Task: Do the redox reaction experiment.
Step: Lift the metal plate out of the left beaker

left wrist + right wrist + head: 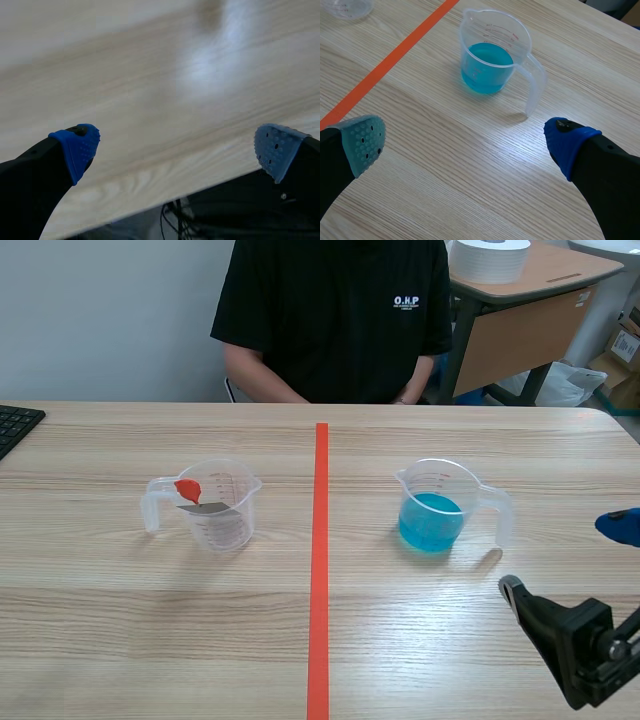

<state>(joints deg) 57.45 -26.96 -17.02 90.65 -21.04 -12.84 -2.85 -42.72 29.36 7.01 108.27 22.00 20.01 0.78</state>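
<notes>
Low at about four o'clock of the scene view, the right arm comes in well above the table (120, 610), and its right gripper (563, 556) hangs with jaws spread wide and nothing between them, one black finger toward the middle and one blue pad (620, 526) at the edge. From that gripper, the cup of blue liquid (435, 510) stands near, at about eleven o'clock, upright, with its handle pointing to three o'clock. Across the orange tape line (320, 570), at nine o'clock from that cup and well apart from it, stands the second clear cup (212, 505), its handle at nine o'clock; a grey strip with an orange-red end (188, 489) leans inside it. A person (335, 320) sits at twelve o'clock and a keyboard (15, 425) lies at ten. The left arm does not show here. Next, in the left wrist view, the left gripper (175, 150) hovers over the table's near edge, jaws released and gripping nothing, with cables (172, 220) below. Last, in the right wrist view, the right gripper (465, 145) is wide open above bare wood; the cup of blue liquid (487, 60) stands at twelve o'clock ahead of it, untouched.
</notes>
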